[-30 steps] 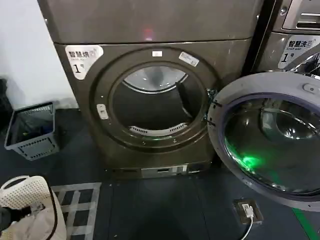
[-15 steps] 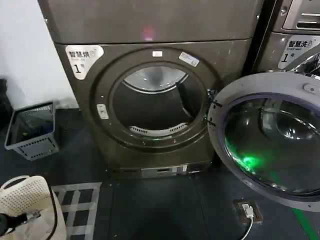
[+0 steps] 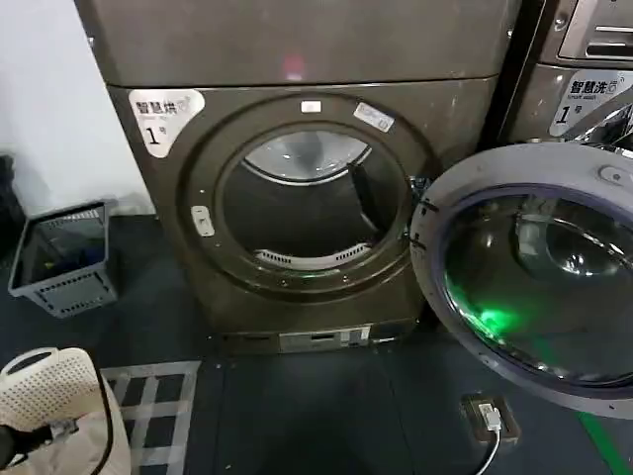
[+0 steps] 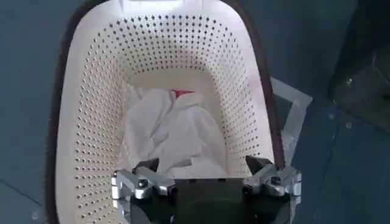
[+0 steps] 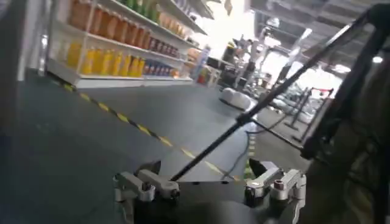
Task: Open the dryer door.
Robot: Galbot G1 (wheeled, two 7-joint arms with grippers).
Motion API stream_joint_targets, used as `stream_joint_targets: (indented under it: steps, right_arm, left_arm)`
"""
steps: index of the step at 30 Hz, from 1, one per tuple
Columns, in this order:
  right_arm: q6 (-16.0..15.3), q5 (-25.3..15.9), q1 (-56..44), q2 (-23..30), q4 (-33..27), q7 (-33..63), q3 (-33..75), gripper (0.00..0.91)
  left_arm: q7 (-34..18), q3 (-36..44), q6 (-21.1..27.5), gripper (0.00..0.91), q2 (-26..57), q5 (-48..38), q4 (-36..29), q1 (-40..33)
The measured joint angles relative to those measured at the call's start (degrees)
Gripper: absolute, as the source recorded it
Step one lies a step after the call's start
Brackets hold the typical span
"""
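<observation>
Hanging wide on its right-side hinge, the dryer door (image 3: 534,272) leaves the drum exposed, so we judge the opening step done, our left gripper (image 4: 205,172) spread above the white basket (image 4: 85,122), our right gripper (image 5: 207,175) spread too, with nothing further needed.

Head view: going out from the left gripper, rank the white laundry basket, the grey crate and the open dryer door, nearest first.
From the left gripper, at the lower left corner:
1. White laundry basket, right beside the gripper, lower left.
2. Grey crate, on the floor by the left wall.
3. Dryer door, swung open, far right.
</observation>
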Motion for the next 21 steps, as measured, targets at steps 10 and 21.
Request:
stream_joint_targets:
  steps: [10,21]
  right_arm:
    - [-1.5,0.4,0.5,0.1,0.5,1.8,0.3,0.907]
    - [-1.1,0.3,0.8,0.1,0.1,1.9,0.3,0.907]
  left_arm:
    - [0.0,-0.2,0.0,0.907,0.1,-0.5,0.1,0.1]
    - [0.0,-0.4,0.0,0.907,-0.1,-0.5,0.2,0.4]
